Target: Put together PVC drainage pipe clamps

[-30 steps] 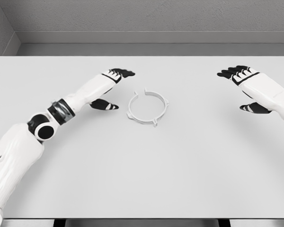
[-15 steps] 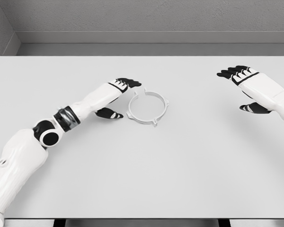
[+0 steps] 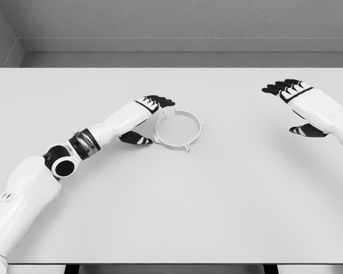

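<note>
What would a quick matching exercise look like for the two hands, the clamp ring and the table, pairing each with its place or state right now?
Things:
1. left hand
2. right hand
3. white round plastic pipe clamp ring
4. white flat table

Places or states:
A. lying flat near the table's middle
B. fingers spread, at the ring's left edge
C. carries the ring
D. open, far right, well apart from the ring

Pairs: 1-B, 2-D, 3-A, 4-C
</note>
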Robot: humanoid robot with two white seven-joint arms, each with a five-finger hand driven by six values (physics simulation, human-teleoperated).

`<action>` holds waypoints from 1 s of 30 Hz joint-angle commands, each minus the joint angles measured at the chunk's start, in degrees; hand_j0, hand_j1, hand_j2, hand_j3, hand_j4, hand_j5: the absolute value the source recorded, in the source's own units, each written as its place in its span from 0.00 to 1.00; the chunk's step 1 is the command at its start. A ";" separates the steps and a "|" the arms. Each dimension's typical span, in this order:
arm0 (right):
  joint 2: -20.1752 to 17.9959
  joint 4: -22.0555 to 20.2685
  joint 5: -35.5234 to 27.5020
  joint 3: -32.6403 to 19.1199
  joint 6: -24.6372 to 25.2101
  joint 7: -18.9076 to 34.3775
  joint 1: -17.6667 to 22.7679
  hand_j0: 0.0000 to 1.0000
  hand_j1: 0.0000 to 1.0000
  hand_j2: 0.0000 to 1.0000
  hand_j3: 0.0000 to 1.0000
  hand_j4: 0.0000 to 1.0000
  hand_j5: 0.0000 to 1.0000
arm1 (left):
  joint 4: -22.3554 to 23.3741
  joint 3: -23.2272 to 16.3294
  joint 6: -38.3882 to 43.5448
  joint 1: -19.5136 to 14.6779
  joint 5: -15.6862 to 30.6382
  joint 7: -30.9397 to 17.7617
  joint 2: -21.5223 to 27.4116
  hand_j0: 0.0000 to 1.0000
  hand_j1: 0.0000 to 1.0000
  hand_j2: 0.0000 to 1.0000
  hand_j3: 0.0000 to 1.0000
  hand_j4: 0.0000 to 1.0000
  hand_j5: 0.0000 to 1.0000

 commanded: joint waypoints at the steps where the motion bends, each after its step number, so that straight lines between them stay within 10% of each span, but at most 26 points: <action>1: -0.04 -0.02 -0.33 0.04 0.13 -0.03 0.00 1.00 1.00 1.00 1.00 1.00 1.00 | 0.26 0.04 0.01 0.00 0.19 0.03 -0.31 1.00 1.00 1.00 1.00 1.00 1.00; 30: 0.05 -0.11 -0.42 0.48 0.13 -0.03 -0.09 1.00 1.00 1.00 1.00 1.00 1.00 | 3.95 0.66 0.01 -1.76 -0.51 0.03 -4.27 1.00 1.00 1.00 1.00 1.00 1.00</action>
